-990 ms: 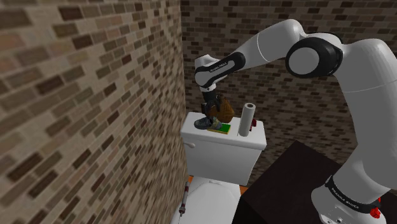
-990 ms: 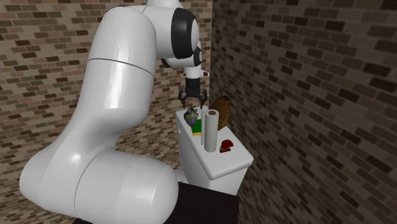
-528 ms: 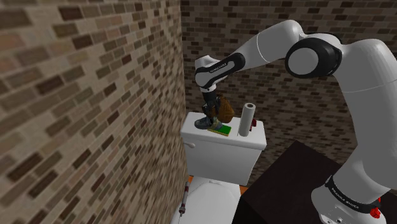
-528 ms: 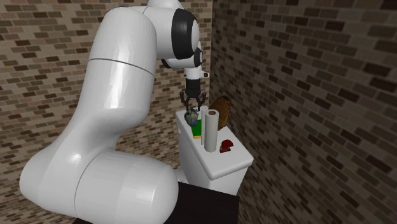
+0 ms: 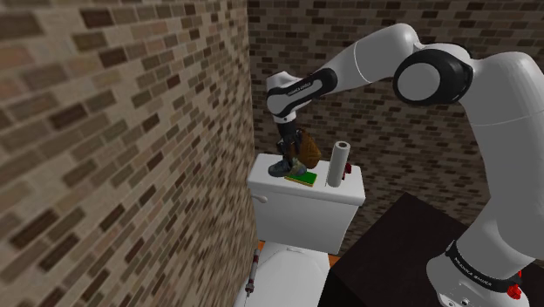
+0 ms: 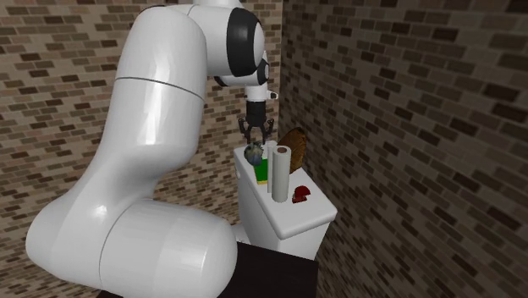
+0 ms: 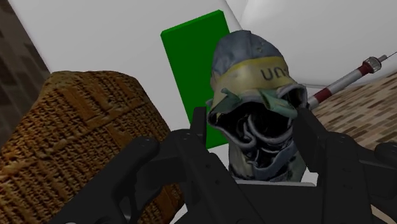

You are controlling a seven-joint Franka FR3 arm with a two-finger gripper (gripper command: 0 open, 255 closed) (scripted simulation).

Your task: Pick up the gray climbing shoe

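Pinching gray shoe (image 7: 254,70) by its open collar w/ gripper (image 7: 254,124) fingers, at tank lid (image 6: 288,216) end on shoulder view's left – contact w/ lid unclear. Next along: green block (image 5: 304,179), brown woven piece (image 5: 309,148), paper roll (image 5: 338,163), all near. Risk of slip/swing from hold on soft collar – also of clipping block or roll through sideways drift on lift.

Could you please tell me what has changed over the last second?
The tool dropped onto the climbing shoe, closed on it, and seems to have just begun lifting. The green block, brown woven item, paper roll and red object stayed put.
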